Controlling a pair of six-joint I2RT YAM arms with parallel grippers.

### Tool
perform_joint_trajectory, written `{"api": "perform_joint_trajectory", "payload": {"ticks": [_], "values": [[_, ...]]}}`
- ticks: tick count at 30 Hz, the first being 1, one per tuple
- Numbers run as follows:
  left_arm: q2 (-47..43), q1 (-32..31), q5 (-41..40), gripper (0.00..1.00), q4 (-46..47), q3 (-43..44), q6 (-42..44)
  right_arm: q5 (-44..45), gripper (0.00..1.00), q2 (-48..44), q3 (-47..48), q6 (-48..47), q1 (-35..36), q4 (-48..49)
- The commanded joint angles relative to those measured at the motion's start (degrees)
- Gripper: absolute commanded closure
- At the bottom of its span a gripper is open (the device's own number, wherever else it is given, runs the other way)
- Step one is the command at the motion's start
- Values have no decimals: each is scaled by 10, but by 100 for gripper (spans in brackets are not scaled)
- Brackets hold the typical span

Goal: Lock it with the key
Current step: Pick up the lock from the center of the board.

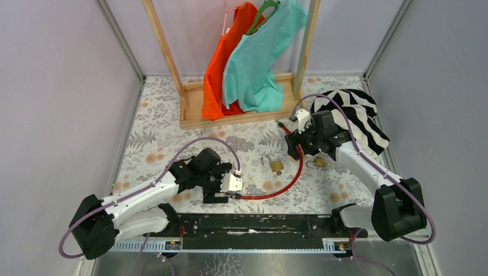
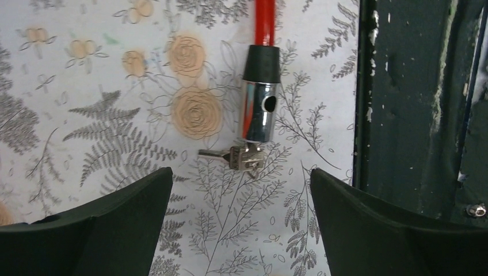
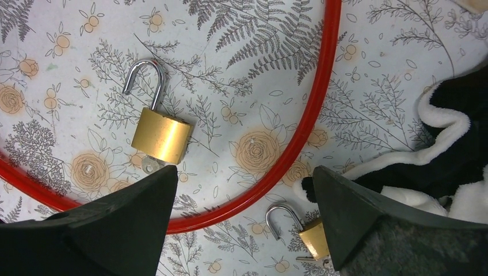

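A red cable lock (image 1: 288, 184) curves across the floral table. Its chrome cylinder head (image 2: 259, 112) lies straight ahead of my left gripper (image 2: 240, 172), with a silver key (image 2: 239, 156) at its near end. That gripper (image 1: 225, 190) is open, and the key shows between its fingers. Two brass padlocks lie with their shackles open: a larger one (image 3: 161, 135) inside the cable's curve and a smaller one (image 3: 313, 238) outside it, partly behind my right finger. My right gripper (image 3: 244, 169) hovers open over the cable (image 3: 299, 138), holding nothing.
A black-and-white striped cloth (image 1: 357, 115) lies bunched at the right, close to the right gripper. A wooden rack (image 1: 241, 118) with an orange shirt and a teal shirt stands at the back. A dark rail (image 1: 253, 224) runs along the near edge, just in front of the cylinder head.
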Motion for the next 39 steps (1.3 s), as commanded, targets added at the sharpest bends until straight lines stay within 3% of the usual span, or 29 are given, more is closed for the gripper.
{"api": "perform_joint_trajectory", "payload": {"ticks": [1, 6, 15, 18, 23, 26, 33, 39], "values": [[15, -23, -8, 5, 45, -18, 33, 20, 5, -35, 1, -12, 4, 17], [50, -46, -11, 15, 71, -20, 36, 38, 3, -63, -10, -27, 2, 17], [114, -71, -19, 25, 107, -11, 25, 19, 2, -81, -10, -21, -22, 10], [125, -71, -24, 34, 114, -4, 23, 13, 2, -87, -11, -20, -26, 11], [135, -71, -25, 59, 120, -1, 11, -10, 2, -98, -14, -18, -29, 19], [136, -69, -21, 72, 101, 14, -1, -55, 2, -104, -21, -17, -28, 38], [138, -25, 58, 83, -15, 110, 15, -221, 2, -115, -30, -72, -1, 74], [158, 35, 144, 87, -126, 232, 19, -365, 7, -97, -18, -44, 24, 67]]}}
